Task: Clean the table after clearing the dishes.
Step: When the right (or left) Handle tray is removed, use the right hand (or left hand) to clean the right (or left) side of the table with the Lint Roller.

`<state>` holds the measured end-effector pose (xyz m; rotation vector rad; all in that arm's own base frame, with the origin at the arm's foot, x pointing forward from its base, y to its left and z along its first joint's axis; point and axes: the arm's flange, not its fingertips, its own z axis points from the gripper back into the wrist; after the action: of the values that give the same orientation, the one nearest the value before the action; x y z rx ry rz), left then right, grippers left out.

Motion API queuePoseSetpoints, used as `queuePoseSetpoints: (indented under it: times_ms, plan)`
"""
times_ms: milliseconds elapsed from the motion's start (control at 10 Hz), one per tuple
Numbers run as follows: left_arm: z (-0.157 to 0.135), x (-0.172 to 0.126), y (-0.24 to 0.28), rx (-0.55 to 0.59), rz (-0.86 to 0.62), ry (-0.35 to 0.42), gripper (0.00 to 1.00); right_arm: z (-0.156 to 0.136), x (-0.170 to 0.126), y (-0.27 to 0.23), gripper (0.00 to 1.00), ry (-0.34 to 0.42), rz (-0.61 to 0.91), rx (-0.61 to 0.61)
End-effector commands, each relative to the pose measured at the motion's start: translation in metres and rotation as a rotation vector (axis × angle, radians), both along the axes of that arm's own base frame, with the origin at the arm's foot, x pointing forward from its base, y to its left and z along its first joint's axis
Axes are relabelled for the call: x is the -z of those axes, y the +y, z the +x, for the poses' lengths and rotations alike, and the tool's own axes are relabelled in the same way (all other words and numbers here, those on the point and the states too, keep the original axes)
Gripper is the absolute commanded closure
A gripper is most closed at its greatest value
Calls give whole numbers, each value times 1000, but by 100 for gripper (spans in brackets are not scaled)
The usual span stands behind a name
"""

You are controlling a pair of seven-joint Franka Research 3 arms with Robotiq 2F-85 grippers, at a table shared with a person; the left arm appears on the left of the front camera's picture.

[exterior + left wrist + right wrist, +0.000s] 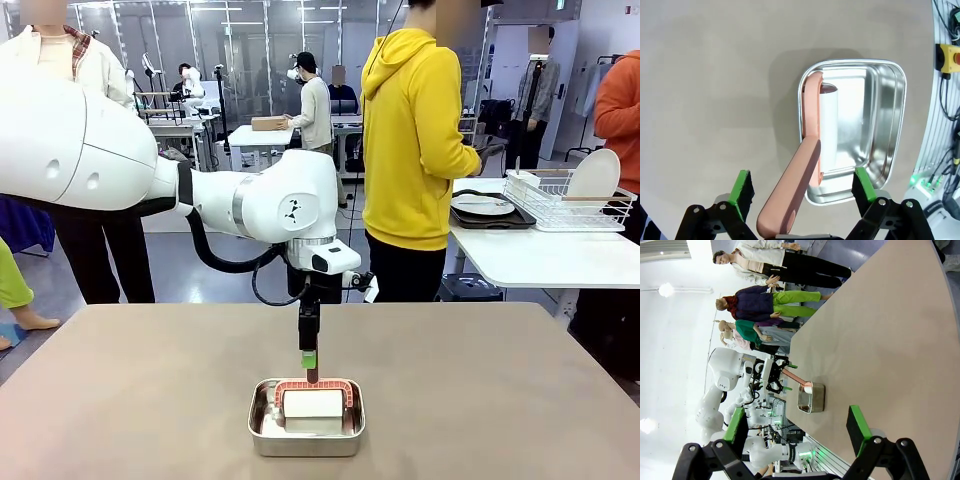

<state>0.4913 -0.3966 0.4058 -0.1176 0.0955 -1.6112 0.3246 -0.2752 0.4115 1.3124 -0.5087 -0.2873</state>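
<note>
A cleaning roller (pixel 315 402), with a salmon-pink handle (pixel 790 200) and a white roll (pixel 827 125), lies in a small steel pan (pixel 262 435) near the front middle of the taupe-brown table (pixel 500 400). My left gripper (pixel 310 370) points straight down over the pan. Its fingers (pixel 742 187) stand open on either side of the handle, with a gap on both sides. My right gripper (pixel 796 412) is open and holds nothing, well away from the pan (pixel 812 397). A white plate (pixel 483 204) rests on a dark tray on the white side table.
A person in a yellow hoodie (pixel 410 150) stands at the far edge of the table. The white side table (pixel 540 260) at the right carries a wire rack (pixel 565 205) with a plate standing in it. Cables and an emergency stop box (pixel 947 57) lie past the table's near edge.
</note>
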Motion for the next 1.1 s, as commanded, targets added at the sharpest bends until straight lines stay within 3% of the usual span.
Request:
queuePoseSetpoints:
  times_ms: [0,100,400,500,700,800,1000]
  plan:
    - [-4,7,6,-3,-41,14,0,-1,-3,1,0,-14,-5,-5]
    - [-4,6,6,-6,-50,9,0,-1,-3,1,0,-14,-5,-5]
    - [-4,4,7,-8,-60,14,86,-1,-3,1,0,-14,-5,-5]
    - [-3,5,6,-6,-52,23,100,-1,-3,1,0,-14,-5,-5]
    - [-4,-1,5,-1,-76,33,100,-1,-3,1,0,-14,-5,-5]
    - [-4,-3,3,11,-72,34,94,-1,-3,1,0,-14,-5,-5]
    - [-3,-6,3,-1,-50,55,100,-1,-3,1,0,-14,-5,-5]
